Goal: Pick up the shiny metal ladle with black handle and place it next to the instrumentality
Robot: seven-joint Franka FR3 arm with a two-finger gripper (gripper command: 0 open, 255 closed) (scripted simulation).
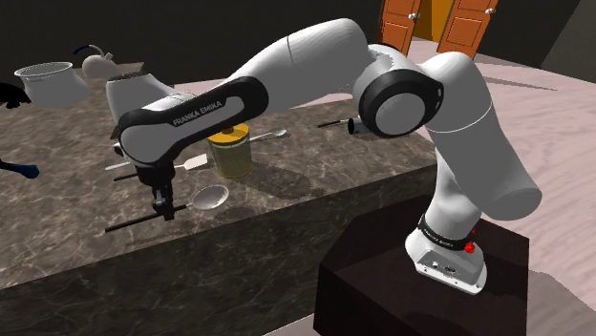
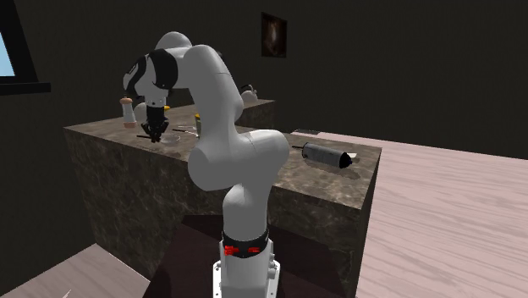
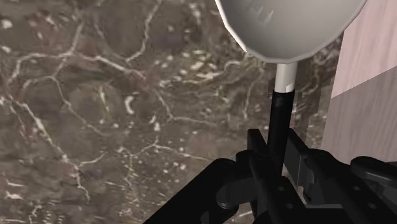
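The dark marbled counter (image 1: 315,167) carries everything, and the white arm (image 1: 306,67) bends down over its near edge. The claw (image 3: 278,145) is clamped on the black handle of the ladle (image 3: 289,25), just behind its pale bowl. The ladle sits low at the counter's front edge, so I judge it gripped but hardly lifted, if at all. The carry and the setting-down are left. The wrist view gives the fingers (image 3: 256,156) pressing the handle from both sides, which the shoulder view cannot settle. That view instead gives a yellow jar (image 1: 231,148) just beyond the ladle, and the second exterior view gives a dark cylinder (image 2: 326,155) well apart along the counter.
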